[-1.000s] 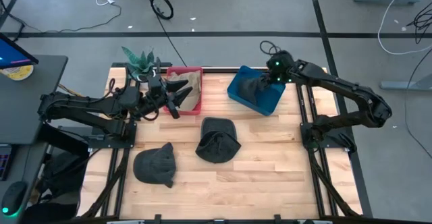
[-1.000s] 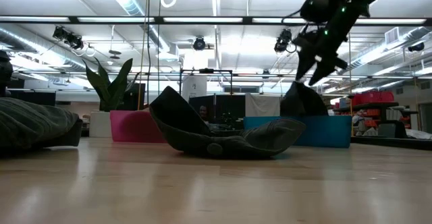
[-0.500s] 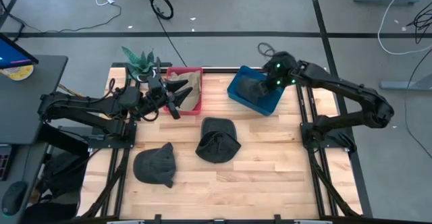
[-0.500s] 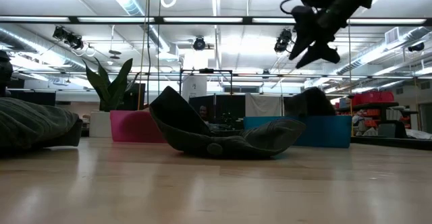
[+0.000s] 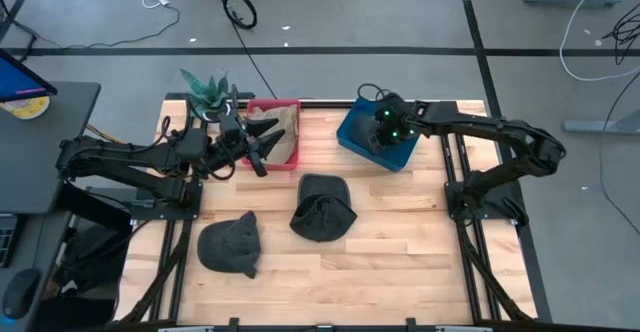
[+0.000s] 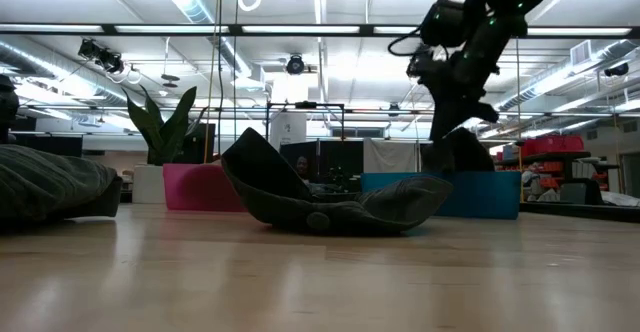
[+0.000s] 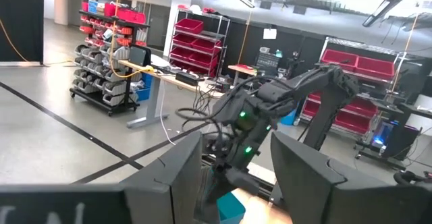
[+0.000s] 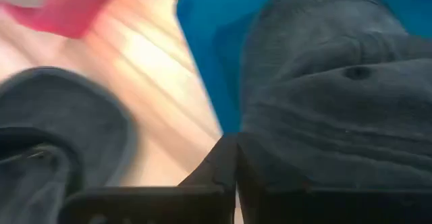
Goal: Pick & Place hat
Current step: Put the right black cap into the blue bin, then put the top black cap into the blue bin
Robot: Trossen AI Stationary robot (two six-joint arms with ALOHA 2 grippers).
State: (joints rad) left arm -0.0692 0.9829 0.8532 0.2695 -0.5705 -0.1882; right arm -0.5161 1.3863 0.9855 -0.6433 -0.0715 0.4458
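Note:
Three dark grey hats show. One lies crumpled in the blue bin at the far right, also seen as hat. Another hat rests mid-table, and a third hat lies toward the near left. My right gripper is shut with nothing between its fingers, pointing down over the left part of the blue bin. My left gripper stands open and holds nothing, beside the pink bin at the far left. My right gripper's shut fingertips stand at the edge of the hat in the blue bin, coming from above. Whether they touch the cloth, I cannot tell.
The pink bin holds a tan cloth. A potted plant stands at the far left corner. Bare wood lies along the near edge and the right side of the table.
My right gripper has let go of the hat in the blue bin, risen, and shut. It has then swung toward the table's left and come down again over the bin. The hat, drawn up to a peak before, still stands up above the bin's rim.

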